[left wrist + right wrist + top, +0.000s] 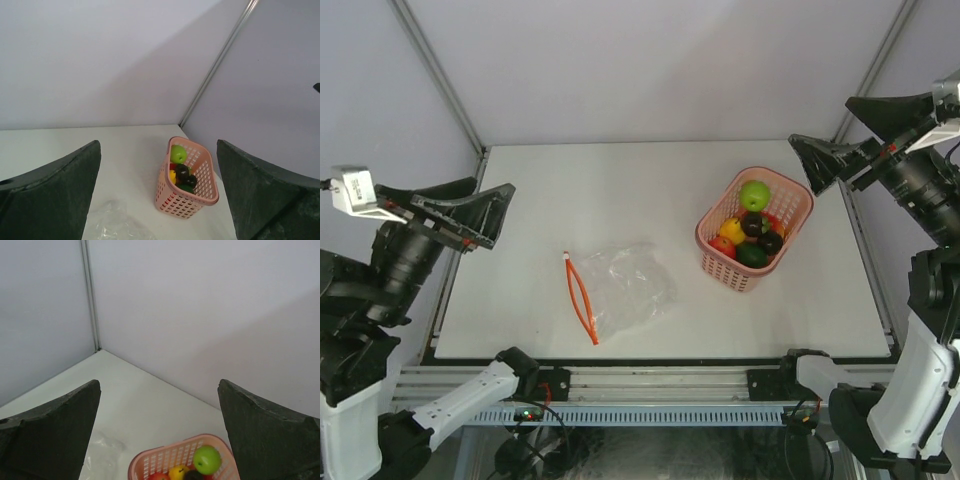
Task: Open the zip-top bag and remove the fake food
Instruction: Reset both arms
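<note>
1. Top external view: the left gripper (pixel 498 215) and right gripper (pixel 810 165) hang high over the table's (pixel 620 190) side edges, jaws spread wide, holding nothing.
2. The job looks finished; any parking move should stay clear of the basket.
3. The zip-top bag (pixel 625 290) lies flat, apparently empty, near-centre between both grippers; the fake food (pixel 752 225) sits in the pink basket (pixel 805 200), far right, nearest the right gripper.

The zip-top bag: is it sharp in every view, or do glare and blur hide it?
Top external: the zip-top bag is sharp, with highlights on its creases. Left wrist: only a pale, blurred corner at the bottom edge. Right wrist: a faint patch, nearly lost against the white table.
</note>
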